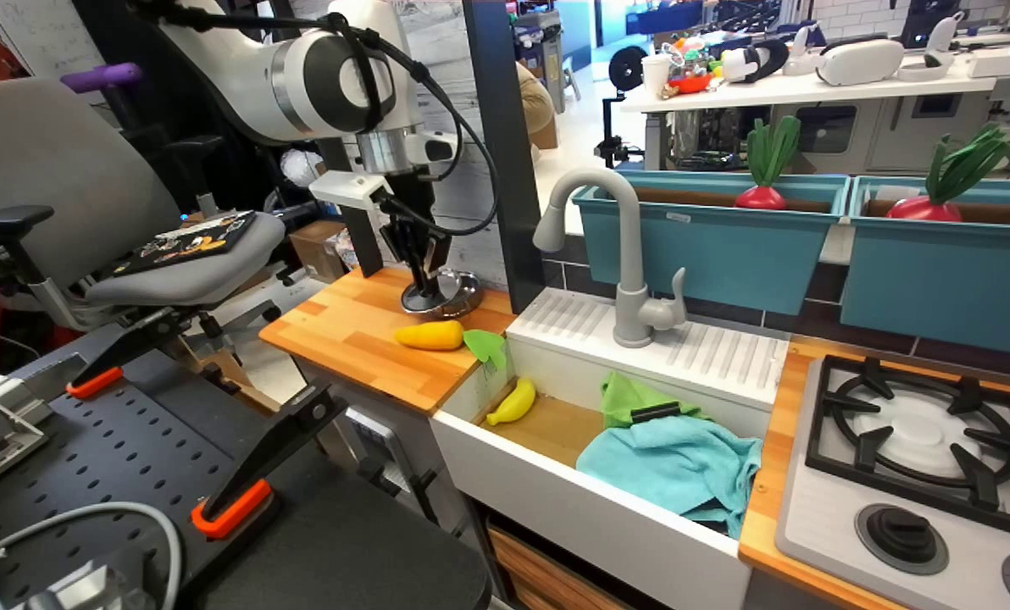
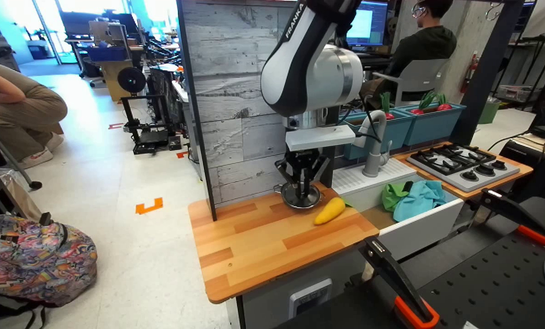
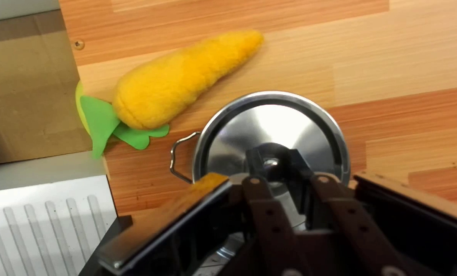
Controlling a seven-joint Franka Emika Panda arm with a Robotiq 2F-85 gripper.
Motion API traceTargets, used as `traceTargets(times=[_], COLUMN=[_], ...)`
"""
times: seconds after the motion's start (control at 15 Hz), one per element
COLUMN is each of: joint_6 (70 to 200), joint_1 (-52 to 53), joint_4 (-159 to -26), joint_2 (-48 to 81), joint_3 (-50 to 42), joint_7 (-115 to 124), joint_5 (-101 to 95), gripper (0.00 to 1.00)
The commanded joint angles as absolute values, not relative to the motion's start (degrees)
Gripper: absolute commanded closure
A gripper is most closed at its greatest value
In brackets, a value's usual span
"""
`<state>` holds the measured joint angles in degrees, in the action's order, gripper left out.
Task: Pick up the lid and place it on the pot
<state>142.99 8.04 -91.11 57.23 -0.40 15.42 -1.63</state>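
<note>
The lid (image 3: 232,142) is a round silver disc with a dark knob. In the wrist view my gripper (image 3: 277,161) has its fingertips on either side of the knob, seemingly closed on it. In an exterior view the lid (image 1: 414,303) is at the fingertips of the gripper (image 1: 426,286), overlapping the front of the shiny pot (image 1: 467,295), whose inside partly shows. The lid (image 2: 295,199) and gripper (image 2: 303,189) also show in an exterior view. In the wrist view the lid hides most of the pot; a wire handle (image 3: 173,157) sticks out. Whether the lid touches the pot is unclear.
A plush yellow carrot (image 3: 186,80) with green leaves lies beside the pot on the wooden counter (image 1: 344,330). The white sink (image 1: 590,525) holds a yellow banana (image 1: 515,403) and green and blue cloths (image 1: 674,462). A grey faucet (image 1: 630,254) and a plank wall (image 2: 236,109) stand close by.
</note>
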Motion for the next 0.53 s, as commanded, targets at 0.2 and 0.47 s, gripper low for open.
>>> traceTargets(times=[0.2, 0.47], joint_6=[149.3, 148.8], joint_1=[11.6, 12.1], joint_4=[-90.2, -89.1], joint_2=[58.9, 59.7], joint_3=[-4.5, -5.4], joint_7=[22.4, 24.3], joint_5=[-0.8, -0.6], gripper=[0.95, 0.95])
